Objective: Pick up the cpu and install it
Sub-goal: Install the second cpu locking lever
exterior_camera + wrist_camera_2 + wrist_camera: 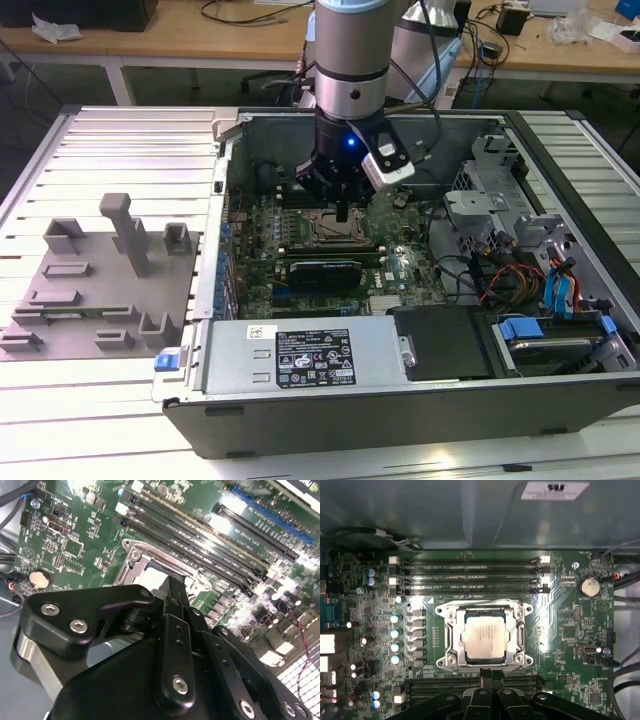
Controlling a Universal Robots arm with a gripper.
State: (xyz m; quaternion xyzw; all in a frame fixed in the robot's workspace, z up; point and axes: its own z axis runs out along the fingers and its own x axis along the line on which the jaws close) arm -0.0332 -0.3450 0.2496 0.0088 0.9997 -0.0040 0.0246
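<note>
Apparently seated, cpu [486,638] fills socket frame [451,630].

A ribbed, pale metal work surface [90,390] spans the lower frame of the exterior view, its slats catching bright overhead light along the bottom edge. Across the top of the frame, light wooden benches [190,45] on white legs stand over a dark floor [40,85], with black cables [245,10] looping on the benchtop at upper centre. Crumpled white material [55,28] lies on the bench at upper left, and more clutter sits at upper right.
</note>
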